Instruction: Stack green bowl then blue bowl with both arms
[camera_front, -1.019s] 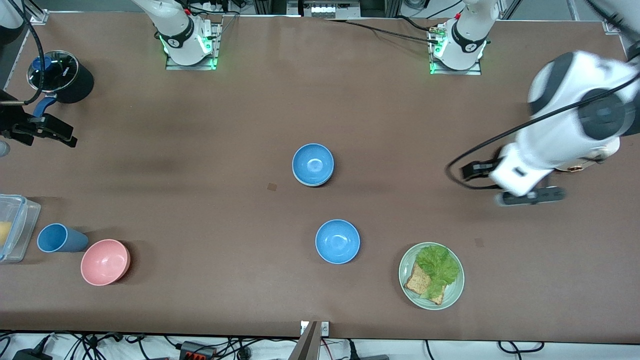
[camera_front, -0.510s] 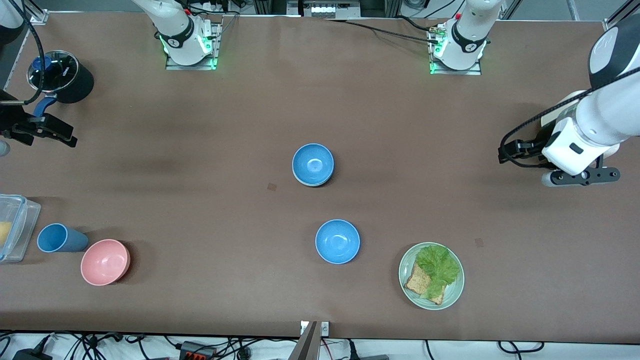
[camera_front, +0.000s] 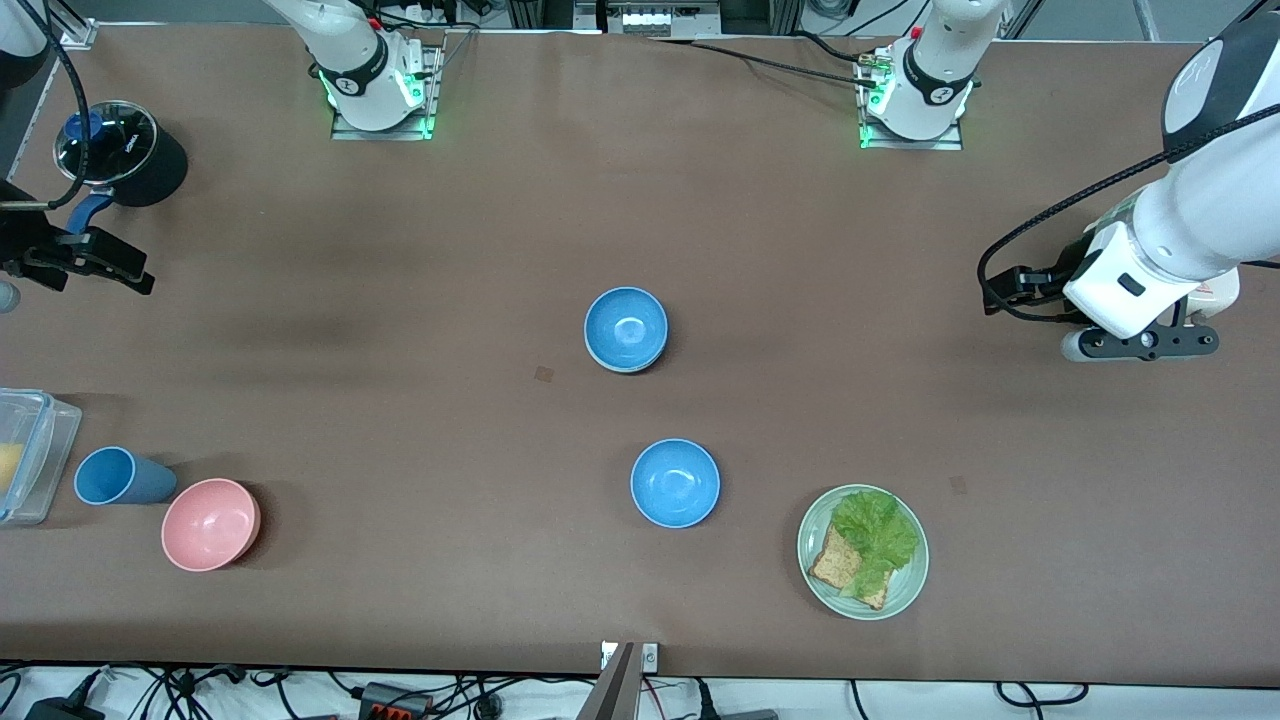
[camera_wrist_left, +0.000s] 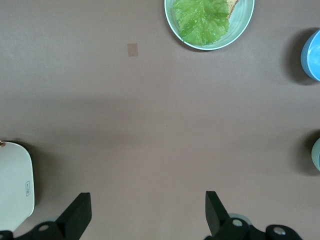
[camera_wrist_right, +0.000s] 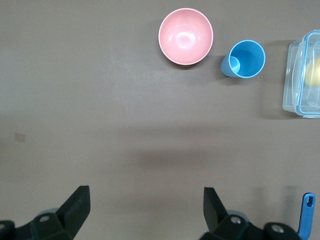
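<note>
A blue bowl (camera_front: 626, 327) sits mid-table, nested in a bowl of which only a thin pale green rim (camera_front: 640, 365) shows; I take this for the green bowl, and its edge also shows in the left wrist view (camera_wrist_left: 316, 156). A second blue bowl (camera_front: 675, 483) stands alone, nearer the front camera. My left gripper (camera_front: 1140, 344) hangs open and empty over bare table at the left arm's end, its fingers spread wide in the left wrist view (camera_wrist_left: 146, 198). My right gripper (camera_front: 95, 265) waits open and empty over the right arm's end of the table, as the right wrist view (camera_wrist_right: 145, 195) shows.
A green plate (camera_front: 815, 575) with toast and lettuce is beside the lone blue bowl. A pink bowl (camera_front: 210, 524), a blue cup (camera_front: 118, 476) and a clear container (camera_front: 30, 450) are at the right arm's end, with a black lidded pot (camera_front: 125, 150). A white object (camera_wrist_left: 15, 177) lies under the left arm.
My left gripper has swung away from the table's middle toward the left arm's end, then eased back a little. The bowls and the right arm have not moved.
</note>
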